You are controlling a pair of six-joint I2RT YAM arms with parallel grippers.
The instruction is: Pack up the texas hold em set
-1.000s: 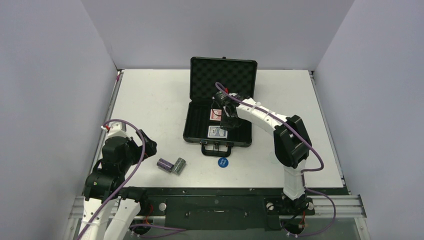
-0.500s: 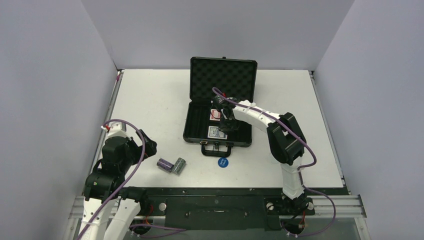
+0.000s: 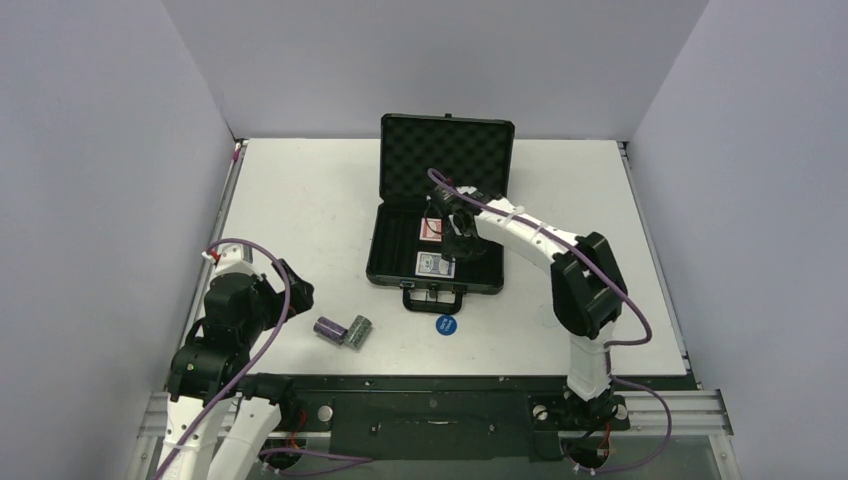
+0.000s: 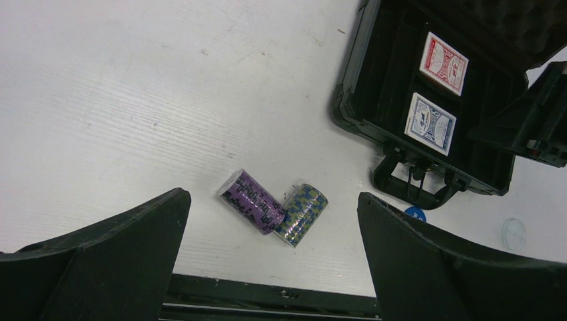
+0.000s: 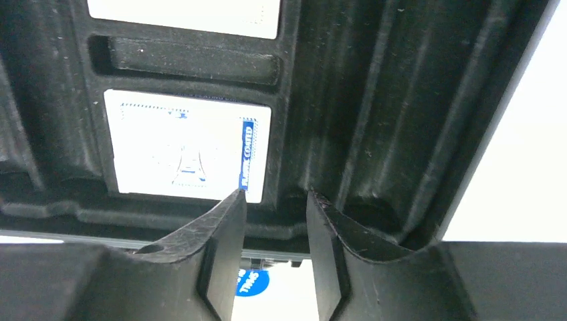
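Case open, right claw slightly parted by its near rim, left claw gaping

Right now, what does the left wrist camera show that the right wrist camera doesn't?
Left wrist only: the purple chip stack and the green chip stack lying on their sides, touching, on the table; a clear disc; and the case handle. Right wrist only: the right gripper up close, jaws narrowly parted with nothing between them. Both: the open case, the blue deck inside it, and the blue disc on the table just outside.
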